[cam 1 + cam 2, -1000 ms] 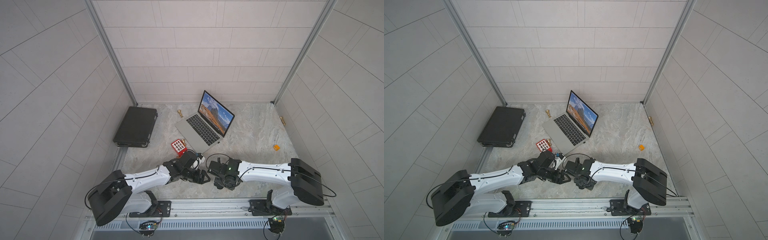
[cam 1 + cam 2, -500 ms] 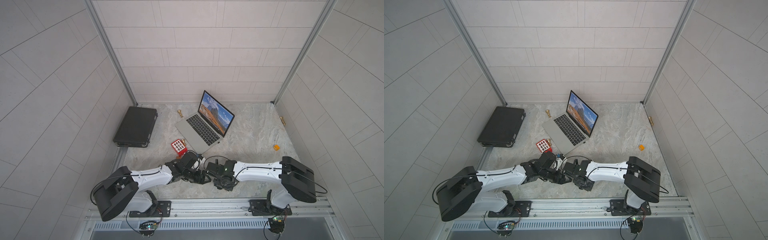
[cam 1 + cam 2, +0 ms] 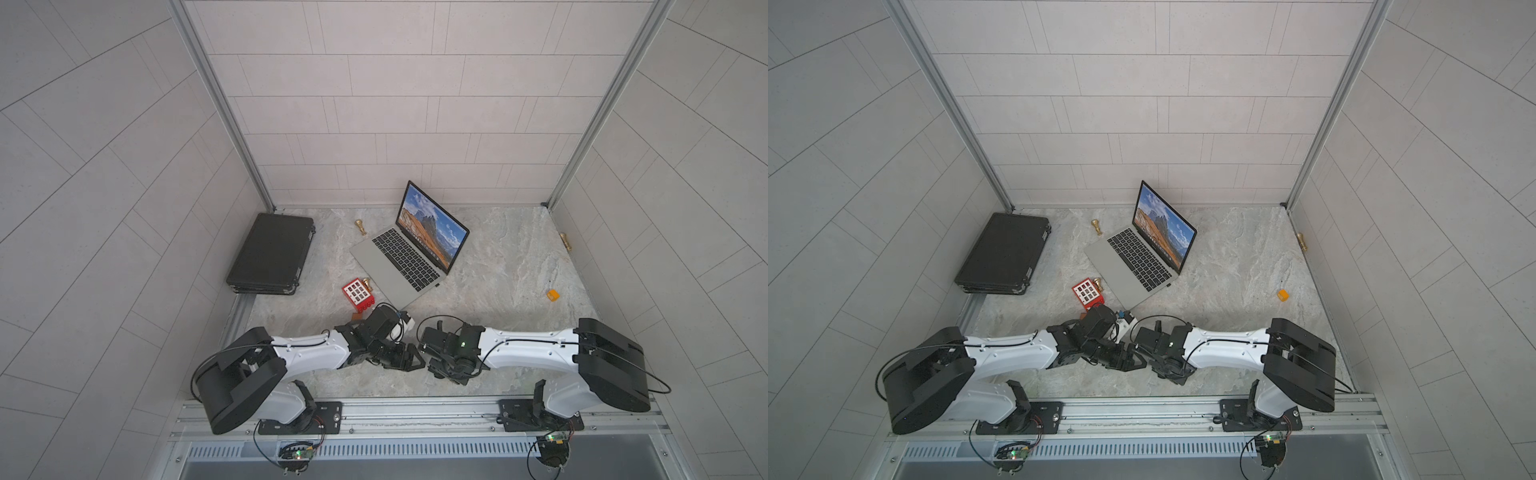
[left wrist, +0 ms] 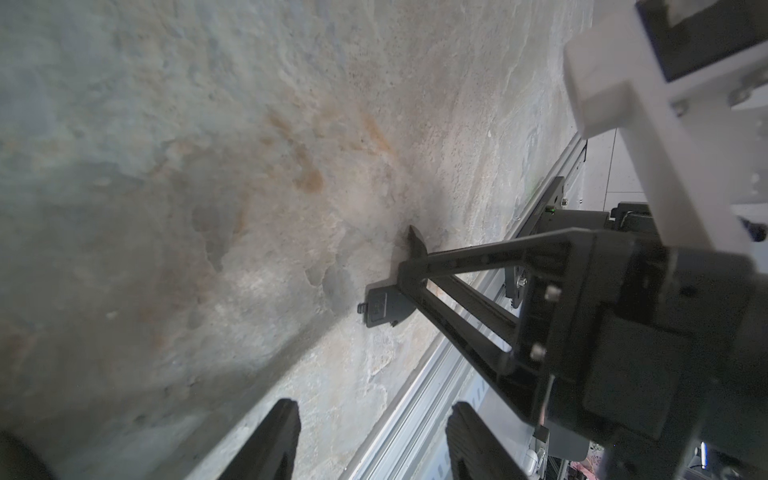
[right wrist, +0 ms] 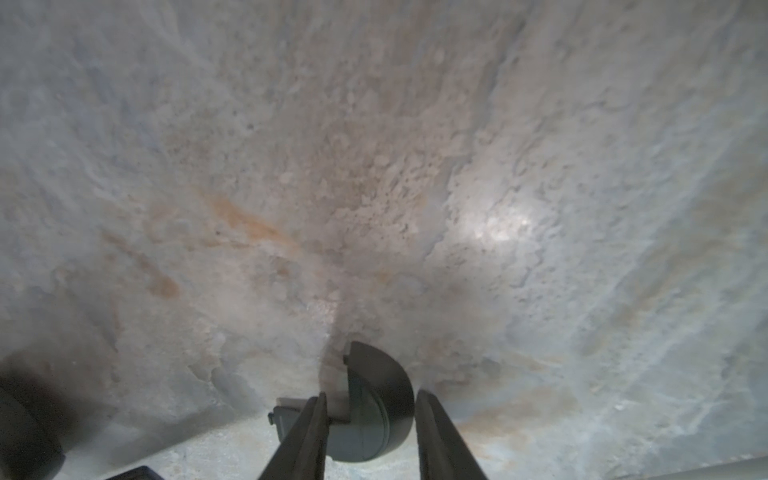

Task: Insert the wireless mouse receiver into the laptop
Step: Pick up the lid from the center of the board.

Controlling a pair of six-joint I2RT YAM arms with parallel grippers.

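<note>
Narrowed since a second ago, my right gripper [image 5: 370, 395] pinching the curved black mouse cover piece [image 5: 376, 370], just my side of the laptop [image 3: 409, 259], my left gripper [image 4: 374, 409] alongside, parted and empty, wireless mouse receiver's place I cannot tell

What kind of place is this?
Probably a robot test cell, not an office: two arms bolted to a metal rail, plain panel walls on three sides, a laptop set out as a prop.
</note>
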